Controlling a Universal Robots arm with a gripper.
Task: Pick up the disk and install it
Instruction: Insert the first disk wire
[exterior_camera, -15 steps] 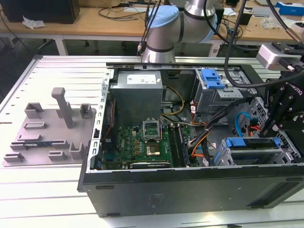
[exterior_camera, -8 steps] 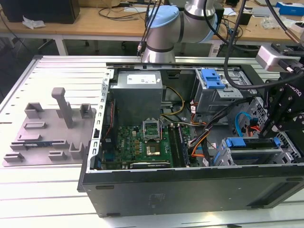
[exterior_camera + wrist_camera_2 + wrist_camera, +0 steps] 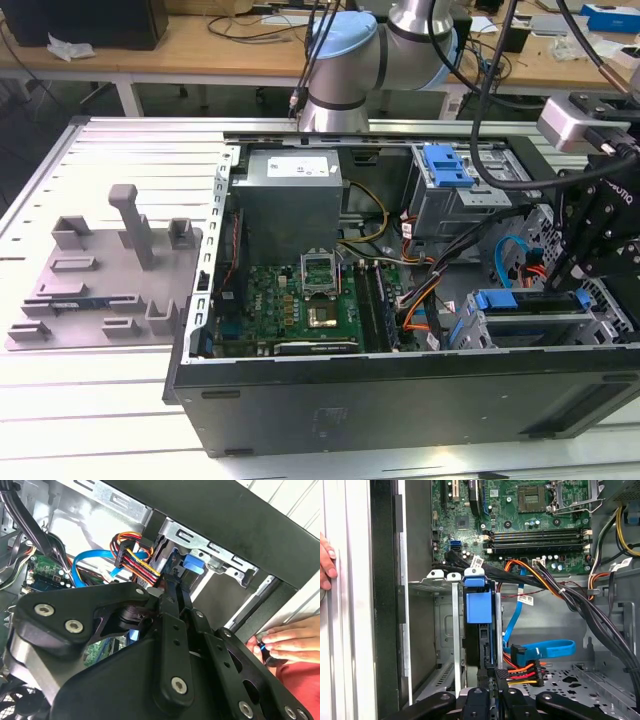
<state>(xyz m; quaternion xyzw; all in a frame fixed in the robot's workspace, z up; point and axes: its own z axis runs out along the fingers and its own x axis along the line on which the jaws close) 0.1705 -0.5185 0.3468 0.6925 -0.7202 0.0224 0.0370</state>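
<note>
Closest to my lens in the second wrist view was the gripper (image 3: pixel 172 597), its black linkage and bolted arms covering most of what I could see. The fingers (image 3: pixel 176 592) came together on the dark rear edge of the disk (image 3: pixel 192 565), pinching it from both sides. In the first wrist view I saw the same thing from behind: the gripper (image 3: pixel 490 672) closed on the thin edge of the disk (image 3: pixel 478 607), which stood on edge inside the drive cage (image 3: pixel 456 630), its blue carrier front facing the motherboard (image 3: pixel 520 515).

In the exterior view the disk (image 3: pixel 525 300) sat in the cage at the front right corner of the computer case (image 3: pixel 400 395), with the gripper (image 3: pixel 575 265) reaching down at its end. A blue data cable (image 3: pixel 545 649) and a bundle of orange, red and yellow wires (image 3: pixel 522 672) lay just beside the cage.

A person's hand (image 3: pixel 287 640) rested on the table just outside the case wall, fingers touching a small dark object I could not identify. A grey fixture tray (image 3: pixel 105 280) lay on the table (image 3: pixel 100 420) beyond the far end of the case, well apart from the gripper.
</note>
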